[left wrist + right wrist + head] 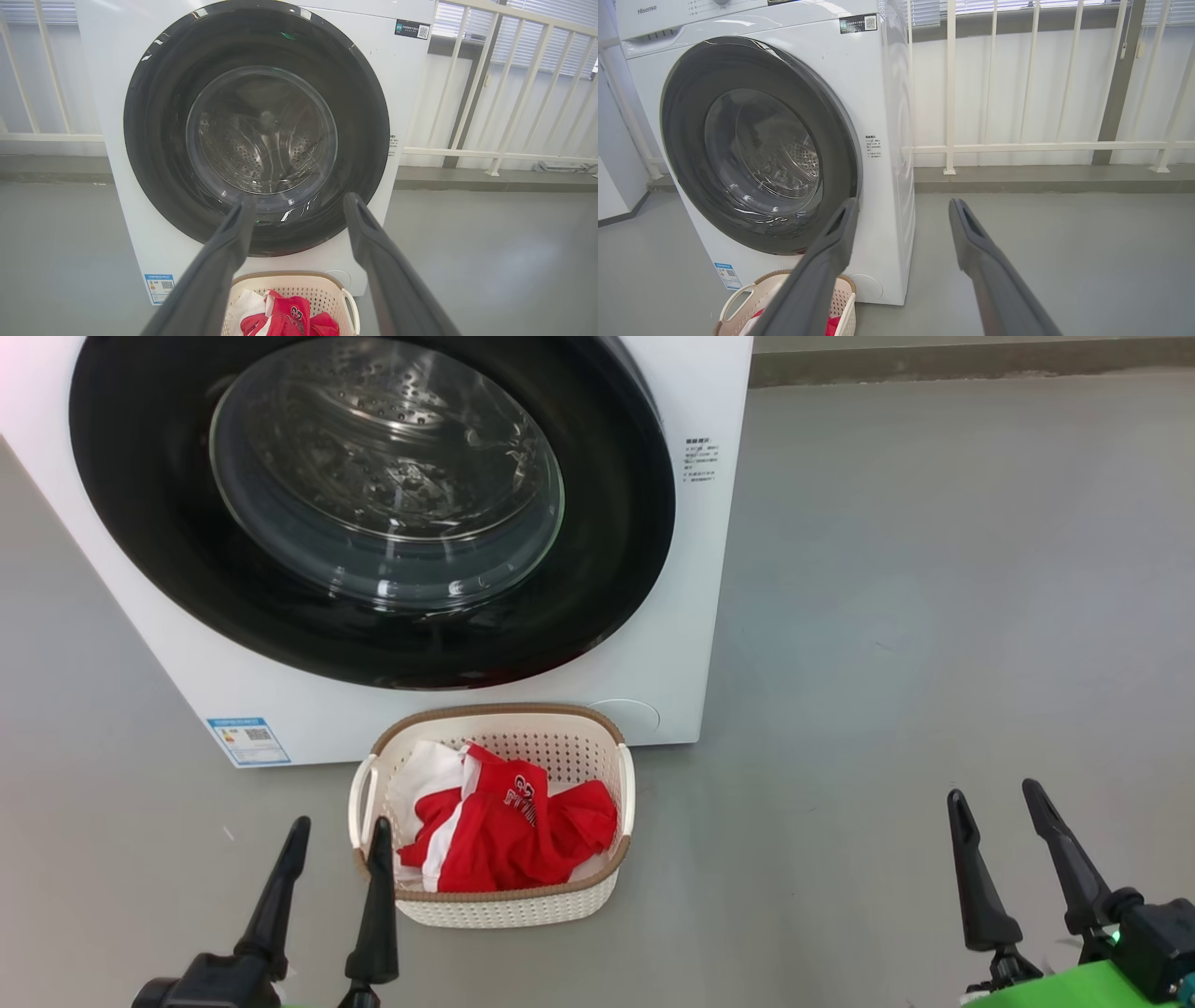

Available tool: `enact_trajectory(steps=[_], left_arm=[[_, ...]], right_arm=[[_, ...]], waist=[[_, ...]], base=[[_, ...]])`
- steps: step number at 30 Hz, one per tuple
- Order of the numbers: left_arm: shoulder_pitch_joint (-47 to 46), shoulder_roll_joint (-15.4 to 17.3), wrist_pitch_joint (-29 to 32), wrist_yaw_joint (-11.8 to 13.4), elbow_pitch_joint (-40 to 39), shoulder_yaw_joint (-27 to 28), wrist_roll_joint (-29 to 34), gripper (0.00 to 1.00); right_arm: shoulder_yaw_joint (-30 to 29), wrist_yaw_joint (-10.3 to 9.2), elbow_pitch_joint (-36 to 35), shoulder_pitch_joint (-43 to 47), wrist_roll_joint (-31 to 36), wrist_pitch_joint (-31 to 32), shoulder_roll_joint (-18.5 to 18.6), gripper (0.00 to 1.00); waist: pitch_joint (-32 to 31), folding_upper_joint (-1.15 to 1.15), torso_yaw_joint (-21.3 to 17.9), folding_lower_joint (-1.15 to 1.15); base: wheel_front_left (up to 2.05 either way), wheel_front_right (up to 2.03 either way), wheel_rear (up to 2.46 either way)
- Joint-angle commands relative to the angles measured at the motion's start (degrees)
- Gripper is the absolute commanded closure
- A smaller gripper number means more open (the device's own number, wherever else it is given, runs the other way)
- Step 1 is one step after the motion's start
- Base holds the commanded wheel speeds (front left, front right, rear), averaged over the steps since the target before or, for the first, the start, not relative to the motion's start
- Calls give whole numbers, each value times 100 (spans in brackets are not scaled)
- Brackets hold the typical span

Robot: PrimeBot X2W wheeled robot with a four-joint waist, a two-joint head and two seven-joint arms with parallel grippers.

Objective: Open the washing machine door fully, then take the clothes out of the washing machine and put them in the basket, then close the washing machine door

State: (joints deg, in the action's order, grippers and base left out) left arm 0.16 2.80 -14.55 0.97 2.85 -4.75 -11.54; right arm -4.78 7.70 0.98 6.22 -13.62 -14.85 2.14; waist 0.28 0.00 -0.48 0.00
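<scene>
Since the door (373, 513) sits flush against the front of the washing machine (695, 616), with bare steel drum showing behind its glass, the closing step looks done. Clothes (509, 831), red and white, lie heaped in the basket (495, 712), on the floor just beside the machine's front, below the door. Left gripper (340, 823) hangs out in front of the machine, fingers spread, holding nothing. Right gripper (992, 791) is well off past the machine's right side, likewise spread and empty. Judgement: task near its end; next move calls only for confirming the latch caught, perhaps with a light press on the door rim.
</scene>
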Motion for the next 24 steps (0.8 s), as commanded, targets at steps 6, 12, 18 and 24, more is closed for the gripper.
enact_trajectory(steps=[6,12,18,24], left_arm=[[-100,21,-45,42,-193,205,142,0],[78,-24,45,5,297,-54,76,100],[54,-16,136,-35,326,-8,-324,100],[24,-9,212,-70,365,32,-657,100]], right_arm=[[129,-21,-179,-15,-25,-15,74,0],[18,2,321,87,-10,10,-84,100],[39,1,350,39,-413,86,-55,100],[56,0,396,-16,-749,153,-30,100]], waist=[[63,0,9,0],[70,0,9,0],[55,0,11,12],[59,0,13,1]], base=[[0,0,0],[0,0,0],[0,0,0],[0,0,0]])
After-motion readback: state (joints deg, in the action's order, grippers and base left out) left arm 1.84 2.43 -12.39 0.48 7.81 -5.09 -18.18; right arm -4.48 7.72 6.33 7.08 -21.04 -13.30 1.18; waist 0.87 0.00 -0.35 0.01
